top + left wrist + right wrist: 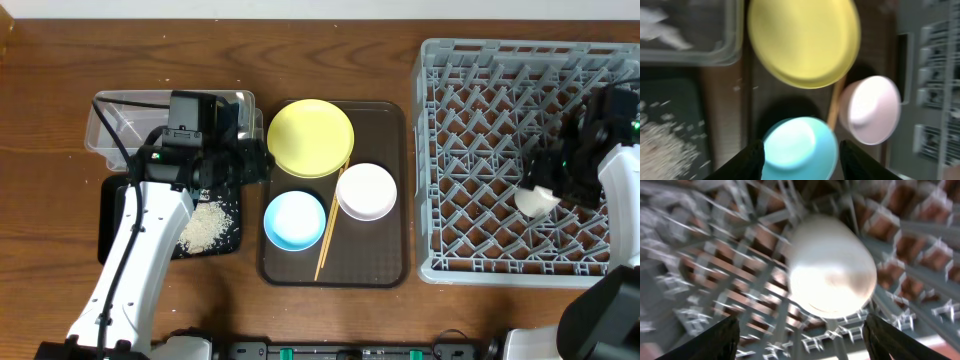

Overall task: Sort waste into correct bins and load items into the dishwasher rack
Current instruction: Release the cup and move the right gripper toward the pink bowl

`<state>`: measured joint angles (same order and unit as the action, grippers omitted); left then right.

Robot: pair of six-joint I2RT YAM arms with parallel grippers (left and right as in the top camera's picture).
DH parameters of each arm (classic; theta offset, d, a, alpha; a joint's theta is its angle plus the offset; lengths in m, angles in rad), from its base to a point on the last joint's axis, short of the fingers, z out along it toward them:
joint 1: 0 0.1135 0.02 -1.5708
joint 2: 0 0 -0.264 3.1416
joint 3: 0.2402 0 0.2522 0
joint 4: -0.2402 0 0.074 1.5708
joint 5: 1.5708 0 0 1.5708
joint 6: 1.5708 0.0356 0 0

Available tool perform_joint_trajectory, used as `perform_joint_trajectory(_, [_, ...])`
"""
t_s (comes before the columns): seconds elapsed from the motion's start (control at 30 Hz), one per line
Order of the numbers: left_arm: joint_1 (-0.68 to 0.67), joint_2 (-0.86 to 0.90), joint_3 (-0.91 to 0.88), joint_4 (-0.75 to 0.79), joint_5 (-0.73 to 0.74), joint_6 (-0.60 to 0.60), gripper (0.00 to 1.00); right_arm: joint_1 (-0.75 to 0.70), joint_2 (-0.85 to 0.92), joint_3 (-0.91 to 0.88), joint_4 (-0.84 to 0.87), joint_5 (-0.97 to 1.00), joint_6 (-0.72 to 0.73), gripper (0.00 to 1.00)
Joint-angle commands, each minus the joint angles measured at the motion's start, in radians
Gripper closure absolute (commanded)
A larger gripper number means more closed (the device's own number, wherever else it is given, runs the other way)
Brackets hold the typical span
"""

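my right claw [800,330] gapes wide over the cup [832,272] on the rack [715,255]; my left claw [801,152] is part open, above the left edge of the tray.

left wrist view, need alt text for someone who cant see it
Blurred look down past the open left claw at a light blue bowl on a dark tray, with a yellow plate above it, a white bowl to its right and chopsticks between the bowls. Rice on a black tray lies at lower left.
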<state>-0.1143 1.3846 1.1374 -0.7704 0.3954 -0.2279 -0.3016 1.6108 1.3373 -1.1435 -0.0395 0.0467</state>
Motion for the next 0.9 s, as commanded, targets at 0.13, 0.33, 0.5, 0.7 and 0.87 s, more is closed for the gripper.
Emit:
perform_joint_trajectory(0.13, [0.000, -0.011, -0.001, -0.105, -0.264, 0.013, 0.46, 0.107, -0.085, 0.178, 0.122, -0.436, -0.125, 0.26])
perform_joint_trajectory(0.33, [0.000, -0.011, -0.001, -0.179, -0.419, -0.013, 0.41, 0.328, -0.066, 0.166, 0.199, -0.417, -0.187, 0.26])
perform_joint_trajectory(0.5, [0.000, -0.011, -0.001, -0.183, -0.418, -0.017, 0.36, 0.529, 0.016, 0.153, 0.222, -0.294, -0.241, 0.29])
perform_joint_trajectory(0.7, [0.000, -0.011, -0.001, -0.183, -0.418, -0.017, 0.35, 0.694, 0.169, 0.153, 0.236, -0.140, -0.245, 0.28])
perform_joint_trajectory(0.87, [0.000, -0.011, -0.001, -0.183, -0.418, -0.016, 0.34, 0.747, 0.296, 0.153, 0.235, -0.090, -0.214, 0.34])
